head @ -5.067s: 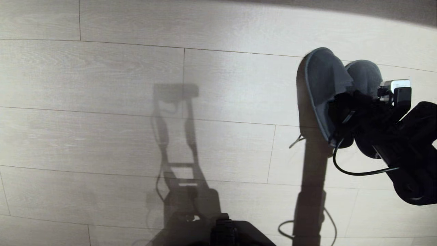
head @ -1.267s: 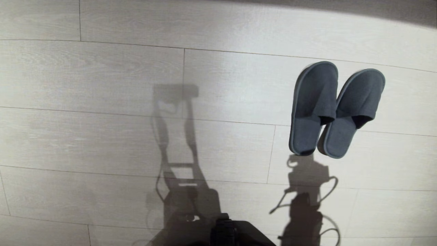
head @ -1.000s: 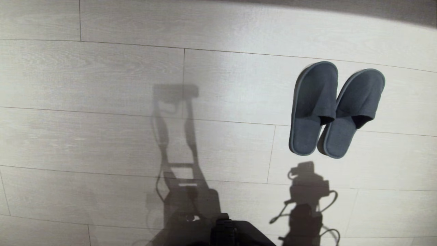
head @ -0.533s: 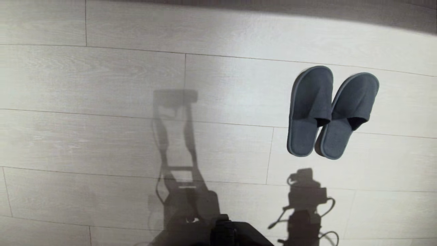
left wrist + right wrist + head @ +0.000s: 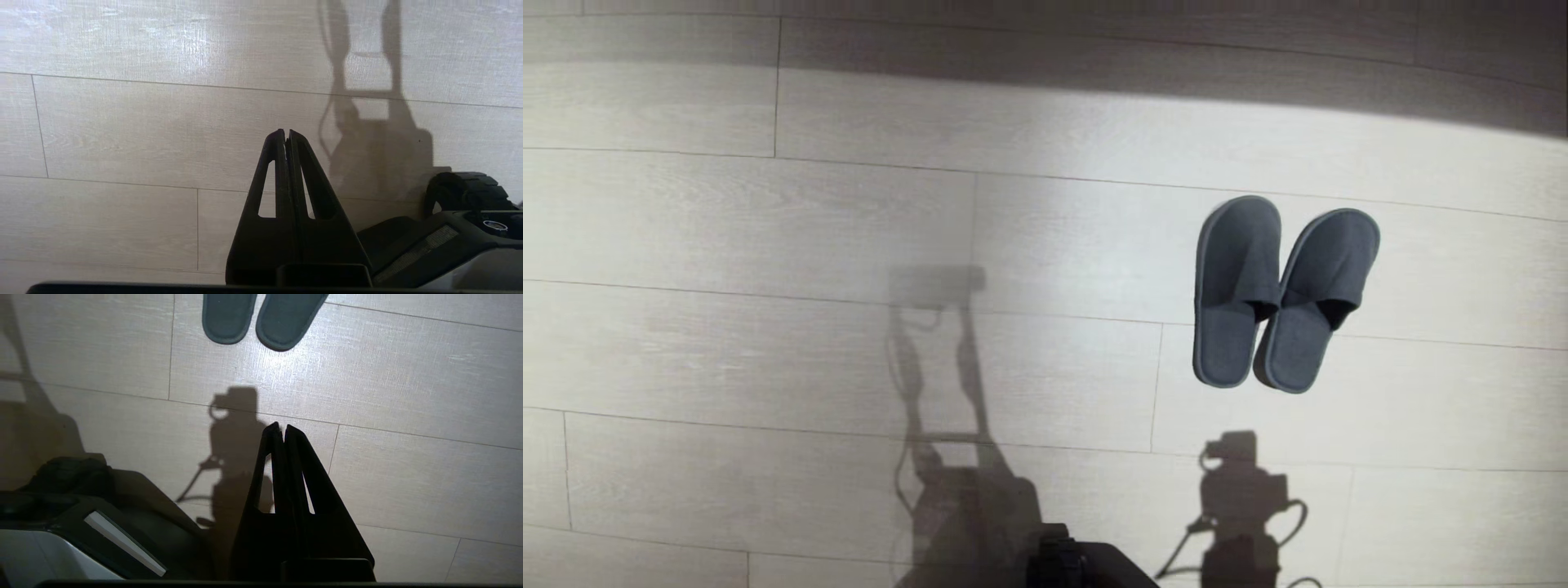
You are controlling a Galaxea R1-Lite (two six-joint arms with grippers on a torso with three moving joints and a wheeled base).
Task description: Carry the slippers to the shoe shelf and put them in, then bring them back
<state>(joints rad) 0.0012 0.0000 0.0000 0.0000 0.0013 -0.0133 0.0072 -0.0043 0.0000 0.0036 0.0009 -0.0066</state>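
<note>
The grey-blue slippers (image 5: 1278, 294) lie side by side on the pale wood floor, right of centre in the head view, toes pointing away from me. Their heel ends (image 5: 261, 318) show in the right wrist view. My right gripper (image 5: 282, 426) hangs shut and empty above the floor, well short of the heels. My left gripper (image 5: 286, 132) is parked, shut and empty, over bare floor beside the base. Neither arm appears in the head view; only their shadows fall on the floor. The shoe shelf is out of view.
My dark base (image 5: 1066, 563) sits at the head view's lower edge and shows in both wrist views (image 5: 461, 228) (image 5: 94, 522). A band of shadow (image 5: 1094, 49) crosses the far floor. Floorboards stretch left of the slippers.
Five seconds ago my right gripper held the slippers; since then they lie free on the floor. In the last second the whole head view shifted as the camera rose; the slippers look smaller.
</note>
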